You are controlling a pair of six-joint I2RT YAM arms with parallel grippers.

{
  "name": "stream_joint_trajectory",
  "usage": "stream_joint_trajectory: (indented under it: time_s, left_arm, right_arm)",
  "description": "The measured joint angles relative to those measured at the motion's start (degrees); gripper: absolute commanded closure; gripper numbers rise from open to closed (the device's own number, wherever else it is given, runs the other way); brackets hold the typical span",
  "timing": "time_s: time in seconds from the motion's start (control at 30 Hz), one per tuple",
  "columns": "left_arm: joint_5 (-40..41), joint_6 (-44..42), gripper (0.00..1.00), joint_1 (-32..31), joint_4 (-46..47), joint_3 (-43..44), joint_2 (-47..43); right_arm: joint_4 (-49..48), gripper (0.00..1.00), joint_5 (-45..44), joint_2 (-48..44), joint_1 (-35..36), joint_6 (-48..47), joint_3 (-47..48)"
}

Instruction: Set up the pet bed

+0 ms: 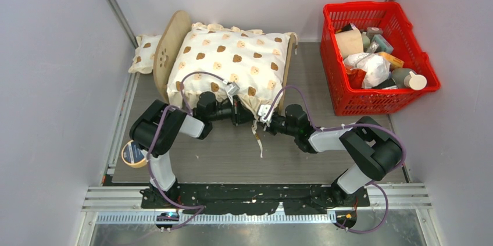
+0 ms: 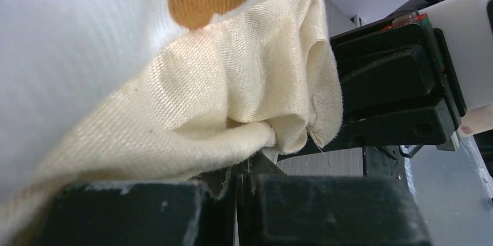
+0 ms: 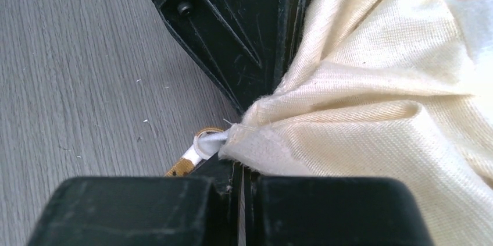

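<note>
- The pet bed (image 1: 169, 53) sits toward the back of the counter (image 1: 227, 156), its arched headboard to the left and the far end pointing at the right wall.
- A bear-print cushion (image 1: 232, 54) lies over the frame and spills past its near side.
- Both hands meet at that near side, just in front of the bed, almost touching each other.
- The left hand (image 2: 243, 181) is clenched on the cushion's cream ruffle (image 2: 232, 100), fabric bunched right at its fingertips.
- The right hand (image 3: 243, 181) is clenched on the ruffle's corner too, where a white-and-brown tie (image 3: 195, 156) hangs down onto the counter.
- A small pillow (image 1: 145, 52) rests behind the headboard, against the left wall.
- A red basket (image 1: 334, 92) of odds and ends stands to the right, apart from the bed's far end.
- A tape roll (image 1: 134, 154) lies by the left arm at the counter's left edge.
- Bare counter stretches from the hands back to the arm bases.
</note>
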State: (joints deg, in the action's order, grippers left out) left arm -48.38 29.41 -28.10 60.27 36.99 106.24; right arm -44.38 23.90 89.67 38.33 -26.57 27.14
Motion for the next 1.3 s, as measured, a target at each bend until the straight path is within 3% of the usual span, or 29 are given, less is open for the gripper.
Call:
stream_joint_trajectory:
  time_s: [0.1,0.3,0.63,0.93,1.3]
  left_arm:
    - [0.94,0.74,1.0,-0.02,0.31,-0.72,-0.09]
    - [6.43,2.05,1.0,-0.09,-2.1,-3.56,-2.64]
    - [15.23,3.19,1.0,-0.09,-5.99,-6.16,-8.48]
    - [21.22,4.98,1.0,-0.09,-6.82,-8.7,-10.36]
    - [23.82,7.13,1.0,-0.09,-7.08,-9.09,-10.91]
  right_arm:
    - [0.17,0.78,-0.33,0.0,-0.04,1.01,0.0]
    - [3.58,0.65,-3.67,-1.09,-0.04,6.03,0.9]
    - [8.28,0.62,-6.73,-8.48,0.28,20.59,-0.96]
    - [13.07,0.61,-17.88,-11.34,8.52,36.11,-3.32]
    - [13.73,0.59,-29.38,-1.4,13.68,43.93,-1.01]
